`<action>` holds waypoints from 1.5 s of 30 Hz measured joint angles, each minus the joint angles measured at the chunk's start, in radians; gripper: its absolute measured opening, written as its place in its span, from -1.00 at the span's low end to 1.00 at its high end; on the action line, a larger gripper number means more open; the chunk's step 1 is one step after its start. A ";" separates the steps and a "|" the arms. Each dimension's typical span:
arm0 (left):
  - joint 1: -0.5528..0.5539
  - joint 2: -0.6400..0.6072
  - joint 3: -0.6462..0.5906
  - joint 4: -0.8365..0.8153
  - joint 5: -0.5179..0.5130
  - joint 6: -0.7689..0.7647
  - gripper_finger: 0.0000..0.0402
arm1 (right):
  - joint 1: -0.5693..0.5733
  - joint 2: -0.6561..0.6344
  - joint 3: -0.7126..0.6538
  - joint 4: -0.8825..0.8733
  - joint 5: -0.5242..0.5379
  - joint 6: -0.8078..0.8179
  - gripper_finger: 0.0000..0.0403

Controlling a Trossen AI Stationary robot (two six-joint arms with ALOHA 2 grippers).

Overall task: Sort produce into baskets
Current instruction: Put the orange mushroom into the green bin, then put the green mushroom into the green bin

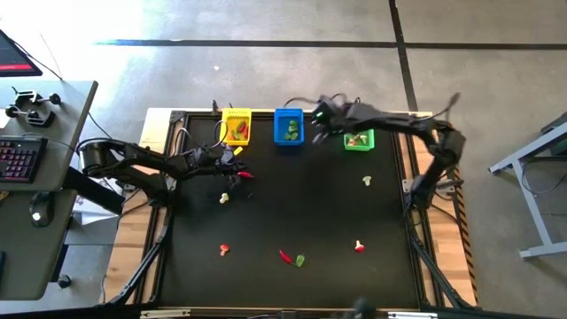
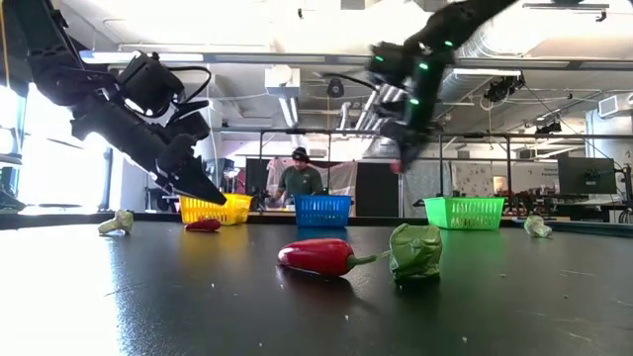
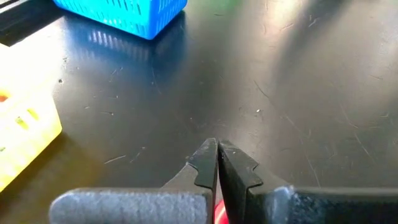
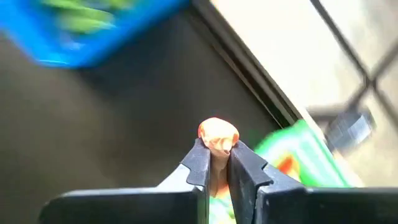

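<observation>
Three baskets stand in a row at the table's far edge: yellow [image 1: 236, 127], blue [image 1: 288, 126] and green [image 1: 358, 140]. My right gripper [image 4: 216, 152] hangs high between the blue basket [image 4: 74, 31] and the green basket [image 4: 298, 155], shut on a small mushroom-like piece [image 4: 217, 134]. My left gripper [image 1: 232, 162] is shut and slants down, just in front of the yellow basket. A red chilli [image 1: 244, 175] lies on the table right below its tips [image 2: 213, 195]. In the low view a gap shows between them. My right gripper pinches the mushroom-like piece by its pale stem [image 4: 216, 171] between its two fingers. The orange-red cap [image 4: 219, 132] sticks out past the fingertips. The fingers slant downward, and the piece is lifted clear of the table.
Loose produce lies on the black table: a pale piece [image 1: 224, 198], a red-capped piece [image 1: 224, 250], a red chilli [image 1: 285, 256] beside a green piece [image 1: 300, 260], another mushroom-like piece [image 1: 359, 246] and a pale one [image 1: 367, 181]. A person [image 2: 300, 178] sits beyond the far edge.
</observation>
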 joint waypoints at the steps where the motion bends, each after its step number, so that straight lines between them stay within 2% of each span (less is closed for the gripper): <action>1: 0.000 0.000 0.000 0.001 -0.001 0.000 -1.00 | -0.035 -0.026 -0.028 -0.012 0.000 0.030 -0.89; 7: 0.000 0.000 0.001 0.030 -0.002 0.017 -1.00 | -0.218 -0.115 -0.229 0.063 -0.034 0.178 -0.89; 9: 0.000 0.000 0.001 0.036 -0.002 0.019 -1.00 | -0.258 -0.120 -0.287 0.121 -0.078 0.204 -0.89; 11: 0.000 0.000 0.001 0.038 -0.002 0.019 -1.00 | -0.288 -0.120 -0.332 0.179 -0.117 0.228 -0.89; 16: 0.000 0.000 0.001 0.037 -0.002 0.018 -1.00 | -0.309 -0.120 -0.391 0.263 -0.128 0.261 -0.83; 19: 0.000 0.000 0.001 0.037 -0.002 0.018 -1.00 | -0.309 -0.120 -0.398 0.258 -0.121 0.261 -0.69; 27: 0.000 0.000 0.001 0.029 -0.002 -0.010 -1.00 | -0.306 -0.120 -0.395 0.259 -0.038 0.284 -0.13; 32: 0.000 0.000 0.001 0.012 -0.002 -0.007 -1.00 | -0.299 -0.149 -0.395 0.258 -0.019 0.241 0.03; 36: 0.000 0.000 0.001 0.013 -0.013 0.001 -1.00 | -0.238 -0.222 -0.395 0.279 0.016 0.198 -0.13; 40: 0.000 -0.002 0.001 0.012 0.000 -0.001 -1.00 | -0.138 -0.306 -0.406 0.340 0.034 0.191 -0.55; 43: -0.001 -0.021 0.002 0.011 0.060 0.009 -1.00 | -0.064 -0.333 -0.443 0.418 0.021 0.185 -0.89; 45: -0.006 -0.049 0.003 -0.008 0.100 0.018 -1.00 | -0.015 -0.338 -0.480 0.494 0.015 0.172 -0.95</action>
